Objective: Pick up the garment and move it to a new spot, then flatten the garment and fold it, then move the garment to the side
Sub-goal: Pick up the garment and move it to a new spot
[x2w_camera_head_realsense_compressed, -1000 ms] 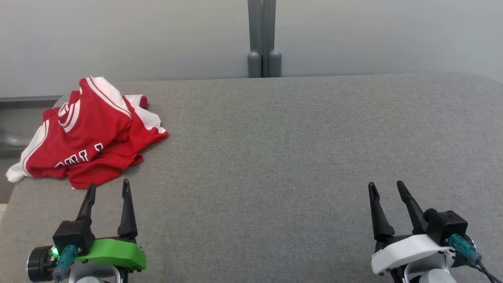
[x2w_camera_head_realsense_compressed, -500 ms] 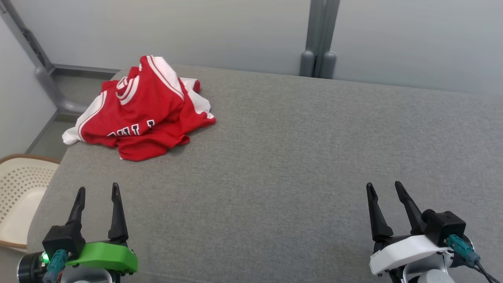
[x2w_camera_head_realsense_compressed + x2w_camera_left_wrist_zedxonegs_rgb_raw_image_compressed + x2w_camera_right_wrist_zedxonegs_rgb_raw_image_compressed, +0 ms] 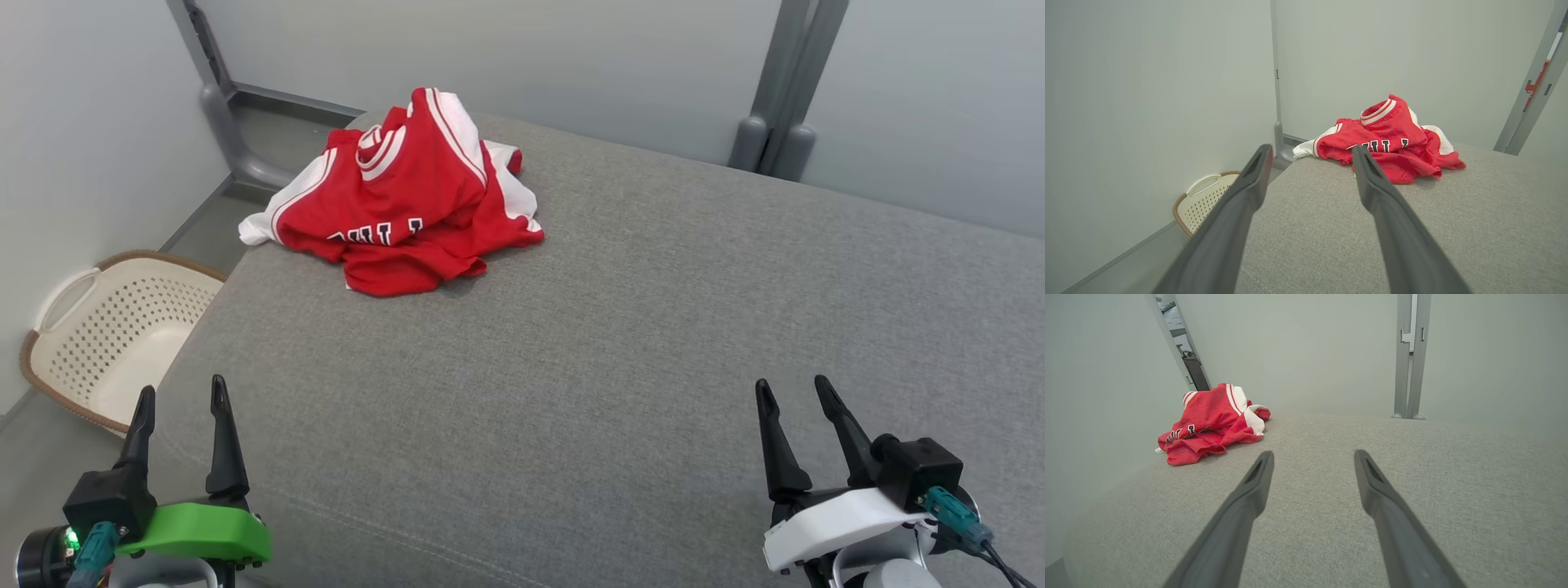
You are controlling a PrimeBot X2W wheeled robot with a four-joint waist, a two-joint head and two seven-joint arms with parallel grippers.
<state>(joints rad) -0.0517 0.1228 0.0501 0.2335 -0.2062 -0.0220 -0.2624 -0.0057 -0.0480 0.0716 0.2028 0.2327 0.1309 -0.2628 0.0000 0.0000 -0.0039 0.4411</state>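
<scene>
The garment (image 3: 404,204), a red jersey with white trim and black lettering, lies crumpled at the far left corner of the grey padded surface (image 3: 620,327); one white edge hangs over the left side. It also lies ahead in the left wrist view (image 3: 1388,143) and to the far left in the right wrist view (image 3: 1210,422). My left gripper (image 3: 181,394) hovers open at the near left edge, well short of the garment. At the near right my right gripper (image 3: 792,388) is open, with nothing between its fingers.
A cream perforated basket (image 3: 106,335) with a brown rim sits on the floor left of the surface, also seen as the basket (image 3: 1202,200). Pale walls and a grey post (image 3: 775,98) stand behind. The grey surface stretches bare between the grippers and the garment.
The head camera has turned left, so the garment sits nearer the picture's centre and the basket has come into view. Both grippers stay open.
</scene>
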